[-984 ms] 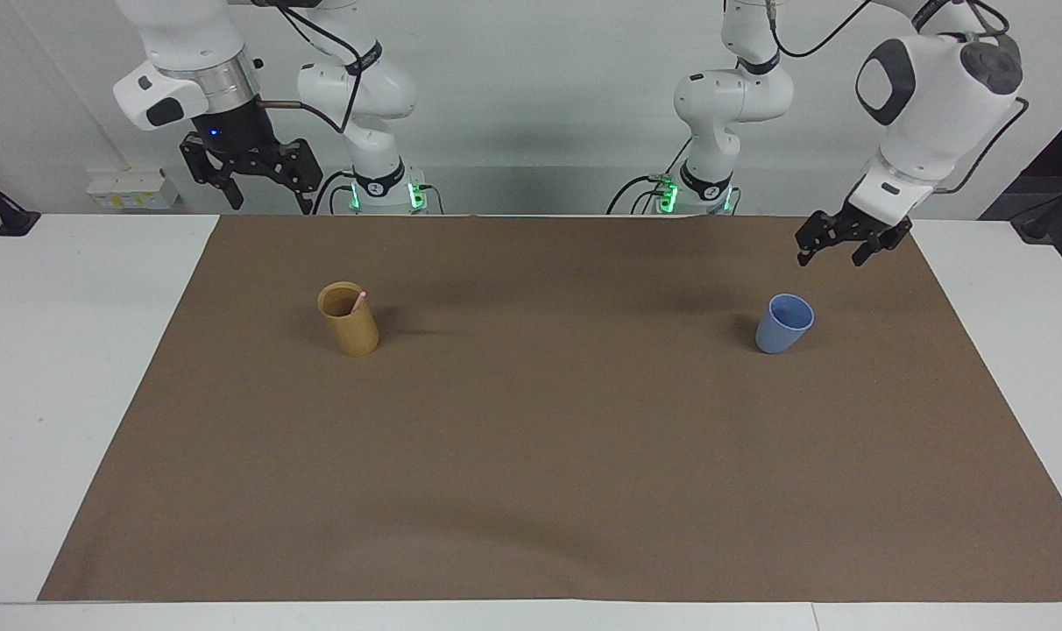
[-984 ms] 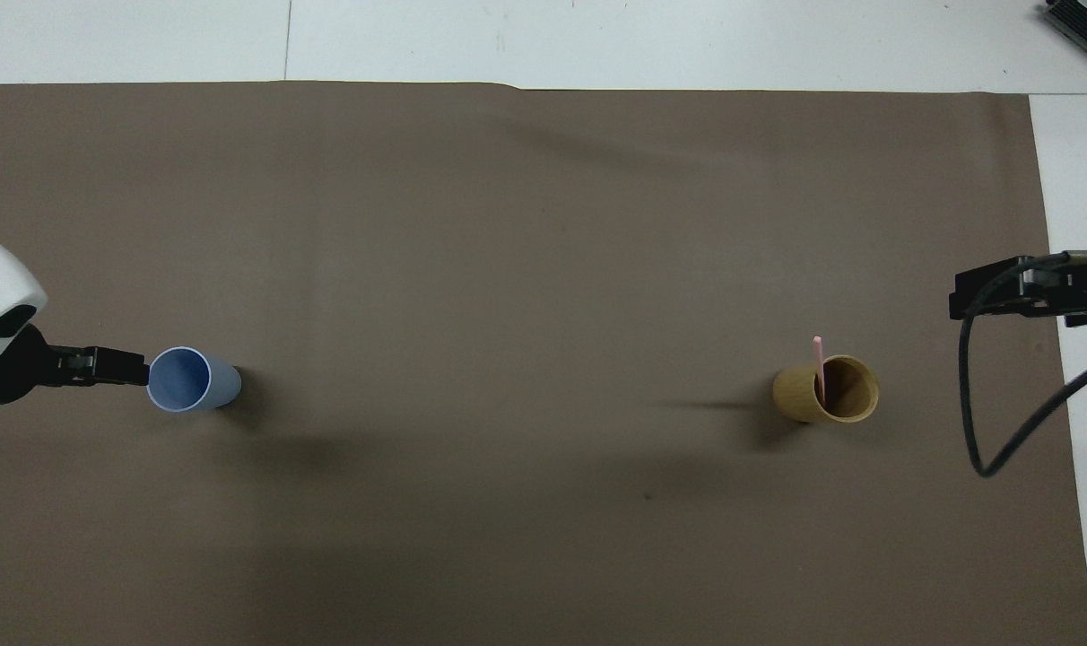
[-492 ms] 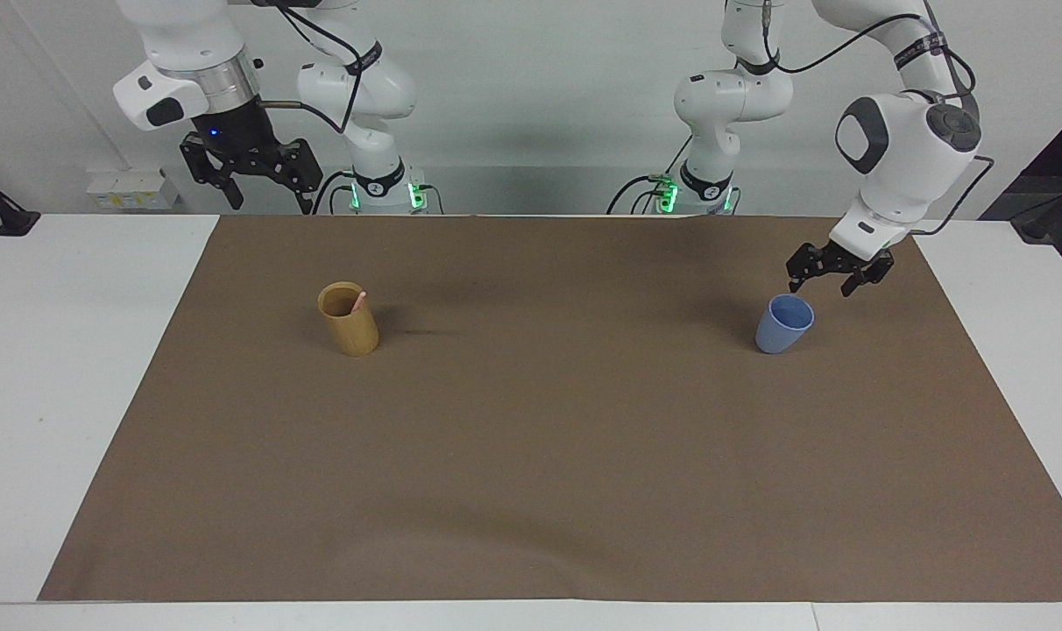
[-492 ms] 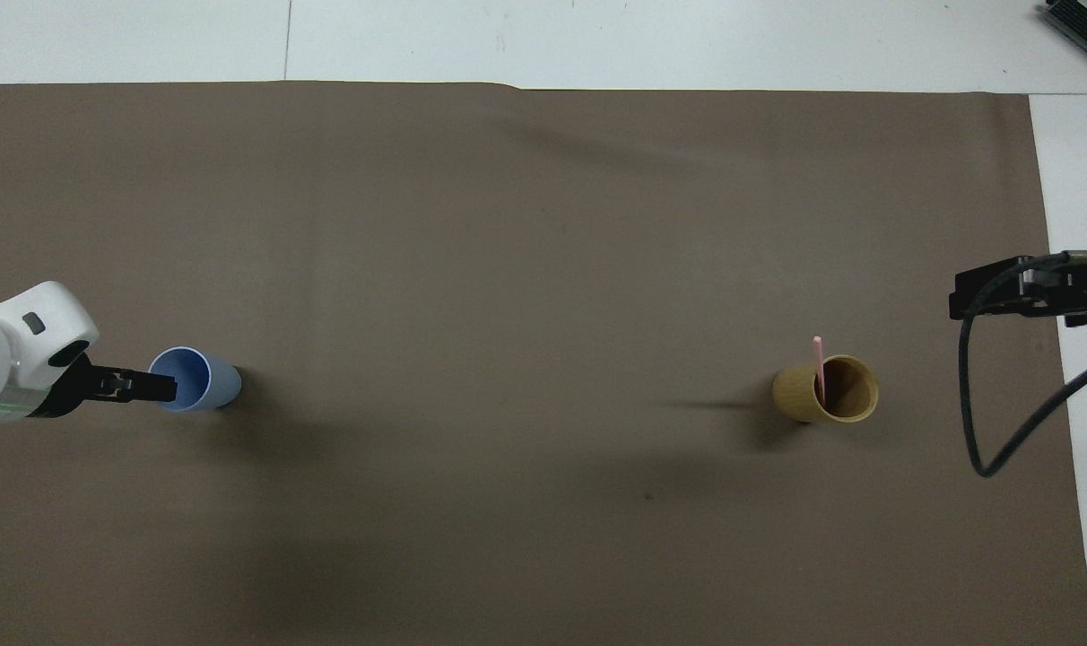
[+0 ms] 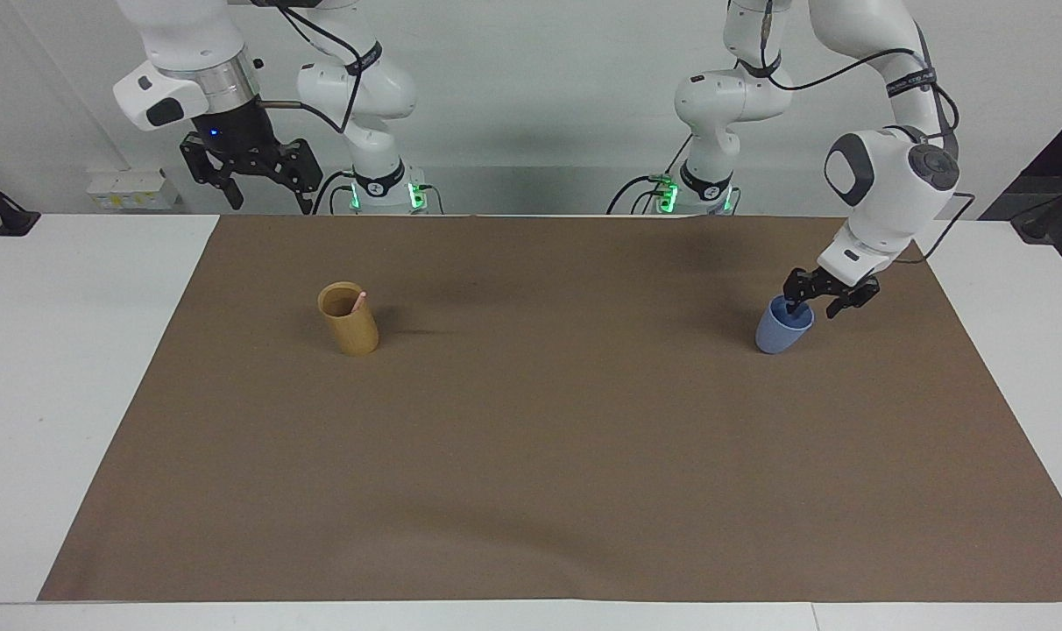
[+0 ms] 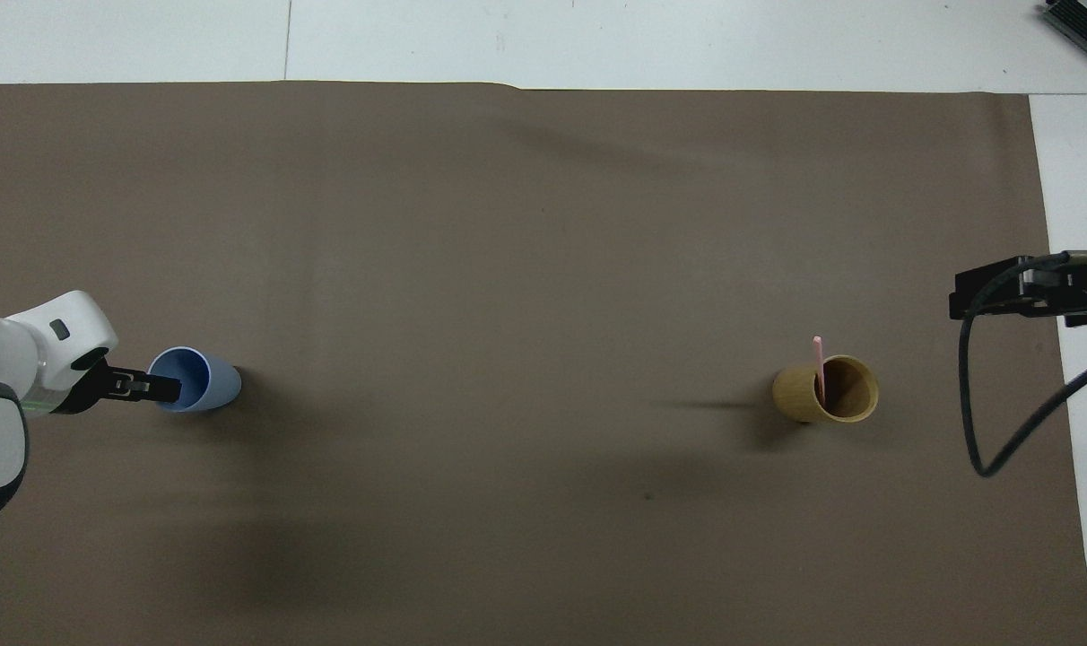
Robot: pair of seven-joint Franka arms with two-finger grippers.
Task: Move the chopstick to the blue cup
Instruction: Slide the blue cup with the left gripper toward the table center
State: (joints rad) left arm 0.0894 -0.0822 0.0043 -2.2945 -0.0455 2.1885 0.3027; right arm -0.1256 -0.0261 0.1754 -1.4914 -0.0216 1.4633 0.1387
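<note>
Left pincer [image 5: 813,304], in the facing view, sits at the blue cup [image 5: 782,328], at 3 o'clock on the brown mat [image 5: 548,456]: one finger dips inside the cup's mouth, the other hangs outside the wall toward the left arm's end of the bench [image 5: 67,368], so the rim lies between them; whether they press the wall I cannot tell. At 9 o'clock stands the tan cup [image 5: 350,319], upright, well apart from the blue one, with the chopstick [image 5: 359,301] in it, its pink tip leaning on the rim. Right pincer [image 5: 259,180] waits up in the air at 11 o'clock, over the mat's edge by the robots, fingers spread and holding nothing. Seen from overhead, the left pincer [image 6: 153,388] comes in at 9 o'clock and its tip overlaps the blue cup [image 6: 204,380] at the rim. Toward 3 o'clock the chopstick [image 6: 817,366] stands in the tan cup [image 6: 829,392], its tip past the rim at the cup's 12 o'clock. Right pincer [image 6: 1001,292] shows at the 3 o'clock border, over the mat's [image 6: 526,269] edge.
</note>
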